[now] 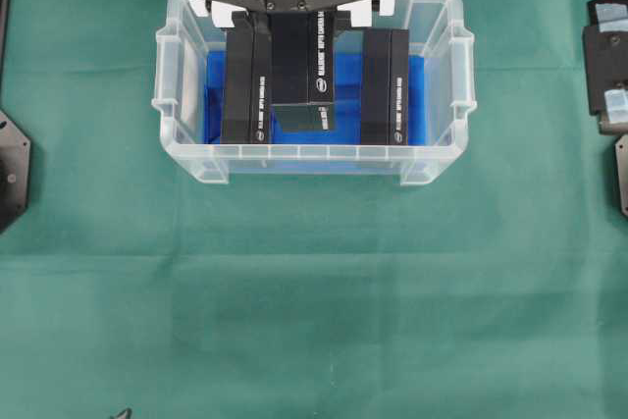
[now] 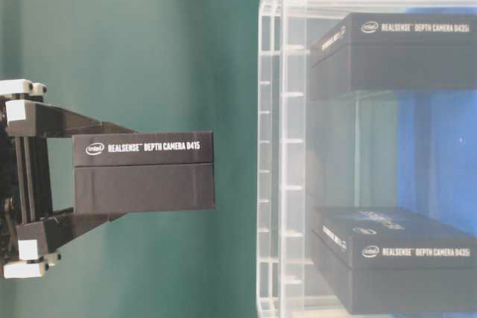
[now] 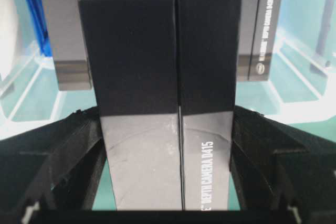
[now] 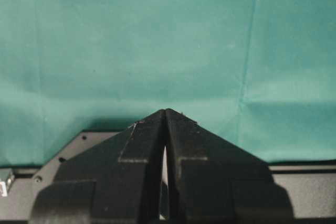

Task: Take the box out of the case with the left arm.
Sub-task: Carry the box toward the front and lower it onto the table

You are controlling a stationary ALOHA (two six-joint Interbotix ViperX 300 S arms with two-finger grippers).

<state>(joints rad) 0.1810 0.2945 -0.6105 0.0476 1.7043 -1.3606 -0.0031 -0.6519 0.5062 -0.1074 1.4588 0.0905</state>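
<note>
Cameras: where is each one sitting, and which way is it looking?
Overhead: above the table, looking down at the case; left gripper shows.
Table-level: low beside the case, picture turned sideways; left gripper clamps the box.
Left wrist: behind the jaws, facing the held box.
Right wrist: behind the right gripper, jaws together, facing green cloth.
Shared: the first three show the box.

- I am seeing three black boxes in all: one sitting between my left jaws, two lying in the case.
- I am counting one clear case.
- One green cloth is covering the table.
</note>
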